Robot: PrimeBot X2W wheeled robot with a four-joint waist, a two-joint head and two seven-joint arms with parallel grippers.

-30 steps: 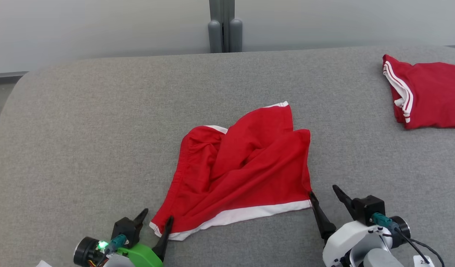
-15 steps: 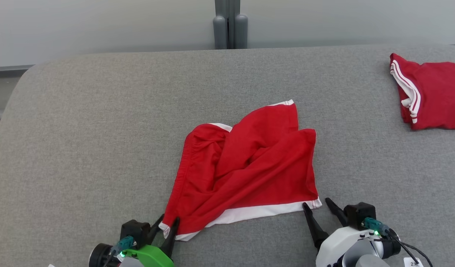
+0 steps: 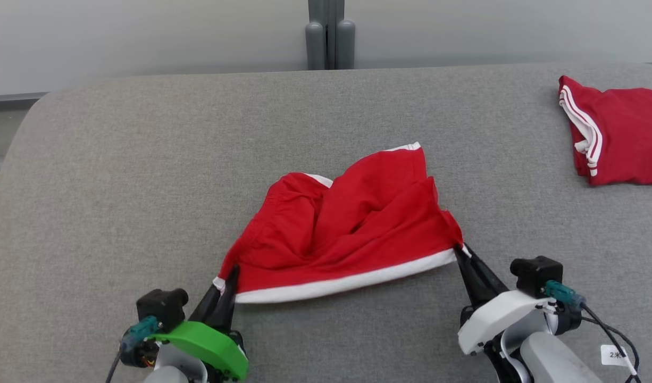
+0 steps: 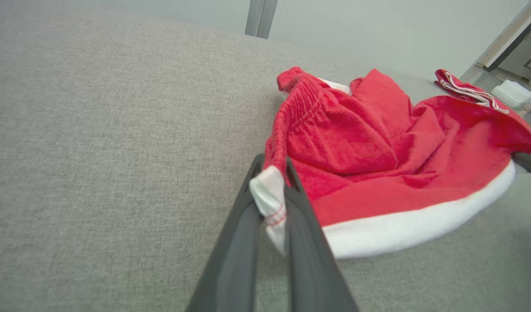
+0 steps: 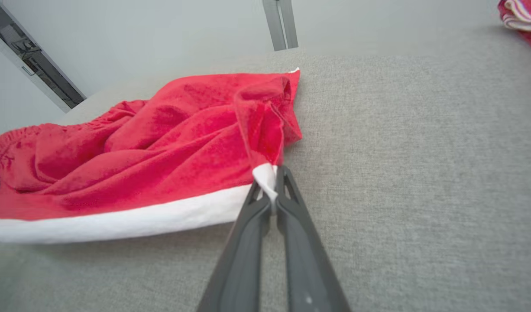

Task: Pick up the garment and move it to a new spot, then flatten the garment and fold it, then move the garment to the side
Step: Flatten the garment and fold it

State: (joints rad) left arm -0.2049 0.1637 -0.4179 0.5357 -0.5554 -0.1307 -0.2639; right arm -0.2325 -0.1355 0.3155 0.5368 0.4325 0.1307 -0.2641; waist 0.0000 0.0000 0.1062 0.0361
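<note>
The garment (image 3: pixel 352 223) is a pair of red shorts with a white hem band, crumpled in the middle of the grey padded surface. My left gripper (image 3: pixel 226 276) is shut on its near left hem corner, where white fabric (image 4: pixel 270 199) is pinched between the dark fingers. My right gripper (image 3: pixel 460 250) is shut on the near right hem corner (image 5: pixel 265 175). The white hem (image 3: pixel 347 281) stretches between the two grippers and is lifted off the surface, while the far part of the shorts (image 5: pixel 161 125) still rests bunched on it.
A second red garment with white stripes (image 3: pixel 613 135) lies folded at the far right of the grey surface (image 3: pixel 145 175); its edge is also in view as the striped garment (image 5: pixel 523 17). A grey post (image 3: pixel 330 37) stands behind the far edge against a pale wall.
Both grippers closed on the hem corners and rose, pulling the near edge up and taut. The camera shifted slightly early on.
</note>
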